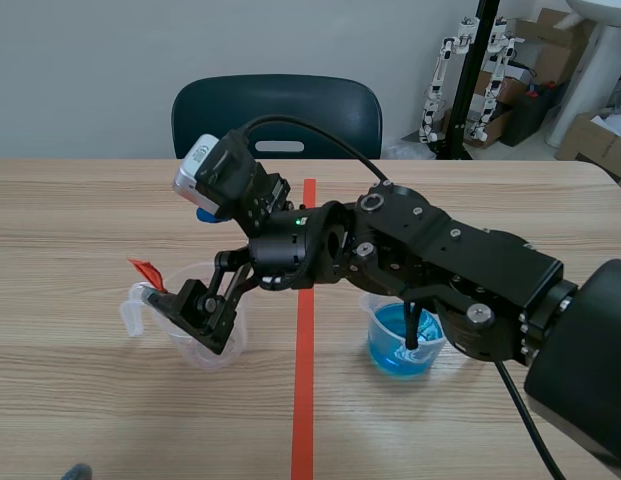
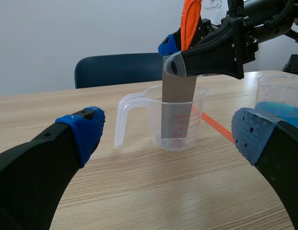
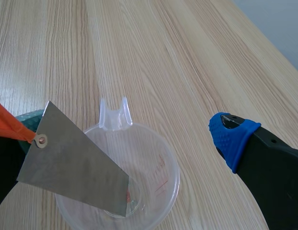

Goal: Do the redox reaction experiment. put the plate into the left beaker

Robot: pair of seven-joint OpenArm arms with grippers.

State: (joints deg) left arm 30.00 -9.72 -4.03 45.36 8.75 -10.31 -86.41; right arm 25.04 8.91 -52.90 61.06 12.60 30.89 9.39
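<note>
From where I stand, the right arm reaches across the tape line and the right hand hangs directly over the left beaker. An orange tag pokes up just behind the beaker's rim. The beaker of blue liquid stands well apart from the left beaker, on the other side of the tape. The hand hides the plate from this side.

From the left arm's side, the left hand sits low over the table, facing the left beaker, with its fingers spread wide and nothing in them. The grey plate stands upright inside the beaker, its lower end near the bottom and its top against a pad of the right hand.

Looking down past the right hand, its fingers are far apart. The plate seems to lean on only one of them, and a lower corner rests inside the beaker. I'd say the plate is as good as in. What's left is to draw the hand away without tipping the plate or the beaker.
</note>
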